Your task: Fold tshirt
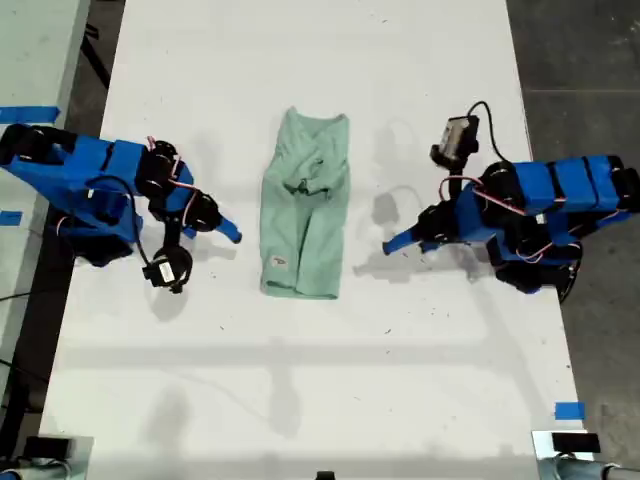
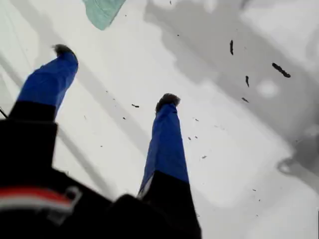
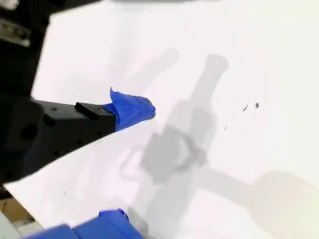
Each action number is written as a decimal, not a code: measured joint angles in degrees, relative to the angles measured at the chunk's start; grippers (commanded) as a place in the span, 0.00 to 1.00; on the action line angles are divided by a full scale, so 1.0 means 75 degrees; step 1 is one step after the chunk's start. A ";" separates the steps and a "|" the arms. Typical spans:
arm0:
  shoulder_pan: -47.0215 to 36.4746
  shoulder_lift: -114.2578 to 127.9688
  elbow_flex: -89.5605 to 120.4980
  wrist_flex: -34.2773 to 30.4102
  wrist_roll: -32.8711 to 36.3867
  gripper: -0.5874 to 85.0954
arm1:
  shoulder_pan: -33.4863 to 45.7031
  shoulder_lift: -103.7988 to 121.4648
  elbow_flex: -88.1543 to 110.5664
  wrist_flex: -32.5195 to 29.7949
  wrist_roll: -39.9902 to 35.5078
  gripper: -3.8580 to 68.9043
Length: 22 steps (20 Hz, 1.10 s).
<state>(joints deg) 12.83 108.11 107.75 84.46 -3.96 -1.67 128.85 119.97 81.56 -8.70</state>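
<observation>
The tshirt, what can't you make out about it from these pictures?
Tag: exterior view, too small to read.
Sleeves: exterior view, lost in the tshirt's bunched folds.
Underside: hidden against the table.
First wrist view: only one corner shows, the rest cut off by the picture's edge.
Second wrist view: the tshirt is out of frame.

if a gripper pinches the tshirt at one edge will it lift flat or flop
Probably flop: the tshirt is thin cloth, already bunched and creased, so it should drape from the pinch. It looks light, and on the smooth white table it may slide when pushed.
</observation>
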 measured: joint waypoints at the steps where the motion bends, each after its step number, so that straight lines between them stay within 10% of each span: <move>1: 0.0000 -0.1055 -0.1102 -0.0047 0.0398 0.38 | -0.0047 -0.0984 -0.0773 -0.0023 -0.0082 0.51; 13: 0.0000 -0.6293 -0.5344 -0.0281 0.0914 0.37 | -0.0363 -0.9012 -0.7207 -0.0035 -0.0434 0.50; 19: 0.0000 -0.7605 -0.6082 -0.1031 0.0797 0.02 | -0.0375 -1.0465 -0.8203 -0.0387 -0.0293 0.17; 22: 0.0023 -0.7617 -0.6094 -0.1160 0.0504 0.01 | -0.0410 -1.0676 -0.8391 -0.0820 -0.0082 0.03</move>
<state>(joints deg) 13.01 50.98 62.05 75.76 -0.18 -4.75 48.78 57.04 75.41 -9.32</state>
